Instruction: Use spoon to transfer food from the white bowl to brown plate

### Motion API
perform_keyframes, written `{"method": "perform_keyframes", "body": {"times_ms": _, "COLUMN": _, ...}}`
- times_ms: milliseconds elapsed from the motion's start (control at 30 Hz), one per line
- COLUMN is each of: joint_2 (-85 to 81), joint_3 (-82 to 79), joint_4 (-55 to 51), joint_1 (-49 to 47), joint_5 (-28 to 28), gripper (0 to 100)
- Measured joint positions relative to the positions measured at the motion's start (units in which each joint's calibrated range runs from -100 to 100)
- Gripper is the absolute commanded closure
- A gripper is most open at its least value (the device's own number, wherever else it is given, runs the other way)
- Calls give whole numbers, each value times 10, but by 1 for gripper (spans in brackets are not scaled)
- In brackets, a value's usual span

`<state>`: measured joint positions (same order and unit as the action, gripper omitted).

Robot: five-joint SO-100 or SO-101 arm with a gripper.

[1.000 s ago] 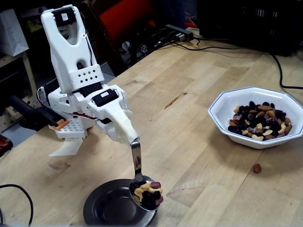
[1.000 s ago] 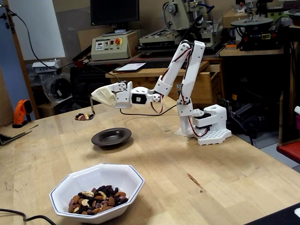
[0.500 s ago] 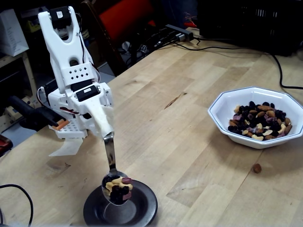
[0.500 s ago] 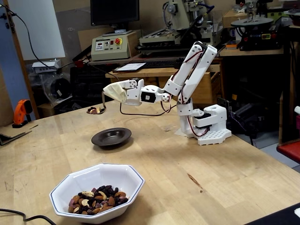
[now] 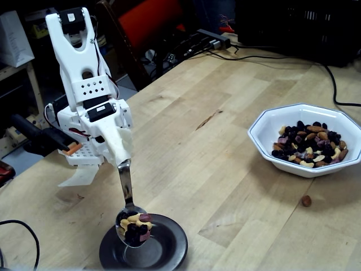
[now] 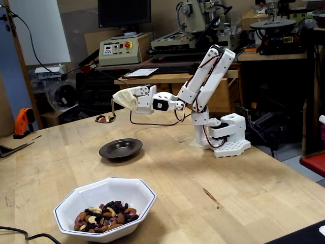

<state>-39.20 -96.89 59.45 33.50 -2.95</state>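
The plate (image 5: 144, 248) is seen at the near edge of the bench (image 5: 237, 169) in a fixed view, close to the near left corner, and it appears empty. Just above it the spoon (image 5: 128, 212) is held, handle up and bowl down, with a heap of food (image 5: 134, 224) on it. From that view the load lies over the left part of the plate. In the other fixed view the spoon (image 6: 107, 116) is seen well above the plate (image 6: 121, 148) and seemingly offset to the left of it, so how truly it is centred cannot be told.

The handle is gripped by the gripper (image 5: 121, 155), whose fingers are wrapped in pale material and closed on the spoon.

Farther off, towards the right edge of the bench, the bowl (image 5: 307, 138) stands with plenty of food (image 5: 310, 145) left in it. One stray nut (image 5: 306, 200) lies on the bench just in front of the bowl.

The step in hand is judged to be the delivery: a loaded spoon has been brought over the plate and is not yet emptied. The next move would call for the spoon to be lowered over the sunken centre and then rolled at the wrist, slowly, so that the pieces slide into the plate and are not scattered on the bench.
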Motion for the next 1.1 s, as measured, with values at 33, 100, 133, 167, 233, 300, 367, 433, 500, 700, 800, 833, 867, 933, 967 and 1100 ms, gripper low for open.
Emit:
{"method": "perform_keyframes", "body": {"times_ms": 33, "joint_2": 0, "joint_3": 0, "joint_4": 0, "joint_1": 0, "joint_5": 0, "gripper": 96}}
{"method": "perform_keyframes", "body": {"times_ms": 100, "joint_2": 0, "joint_3": 0, "joint_4": 0, "joint_1": 0, "joint_5": 0, "gripper": 96}}
{"method": "perform_keyframes", "body": {"times_ms": 133, "joint_2": 0, "joint_3": 0, "joint_4": 0, "joint_1": 0, "joint_5": 1, "gripper": 96}}
{"method": "perform_keyframes", "body": {"times_ms": 167, "joint_2": 0, "joint_3": 0, "joint_4": 0, "joint_1": 0, "joint_5": 4, "gripper": 96}}
{"method": "perform_keyframes", "body": {"times_ms": 233, "joint_2": 0, "joint_3": 0, "joint_4": 0, "joint_1": 0, "joint_5": 15, "gripper": 96}}
{"method": "perform_keyframes", "body": {"times_ms": 300, "joint_2": 0, "joint_3": 0, "joint_4": 0, "joint_1": 0, "joint_5": 27, "gripper": 96}}
{"method": "perform_keyframes", "body": {"times_ms": 367, "joint_2": 0, "joint_3": 0, "joint_4": 0, "joint_1": 0, "joint_5": 35, "gripper": 96}}
{"method": "perform_keyframes", "body": {"times_ms": 433, "joint_2": 0, "joint_3": 0, "joint_4": 0, "joint_1": 0, "joint_5": 40, "gripper": 96}}
{"method": "perform_keyframes", "body": {"times_ms": 500, "joint_2": 0, "joint_3": 0, "joint_4": 0, "joint_1": 0, "joint_5": 44, "gripper": 96}}
{"method": "perform_keyframes", "body": {"times_ms": 700, "joint_2": 0, "joint_3": 0, "joint_4": 0, "joint_1": 0, "joint_5": 46, "gripper": 96}}
{"method": "perform_keyframes", "body": {"times_ms": 800, "joint_2": 3, "joint_3": 0, "joint_4": -10, "joint_1": 0, "joint_5": 46, "gripper": 96}}
{"method": "perform_keyframes", "body": {"times_ms": 833, "joint_2": 10, "joint_3": 0, "joint_4": -18, "joint_1": 0, "joint_5": 46, "gripper": 96}}
{"method": "perform_keyframes", "body": {"times_ms": 867, "joint_2": 16, "joint_3": 0, "joint_4": -24, "joint_1": 0, "joint_5": 47, "gripper": 96}}
{"method": "perform_keyframes", "body": {"times_ms": 933, "joint_2": 27, "joint_3": 0, "joint_4": -34, "joint_1": 0, "joint_5": 55, "gripper": 96}}
{"method": "perform_keyframes", "body": {"times_ms": 967, "joint_2": 33, "joint_3": 0, "joint_4": -36, "joint_1": 0, "joint_5": 61, "gripper": 96}}
{"method": "perform_keyframes", "body": {"times_ms": 1100, "joint_2": 41, "joint_3": 0, "joint_4": -38, "joint_1": 0, "joint_5": 83, "gripper": 96}}
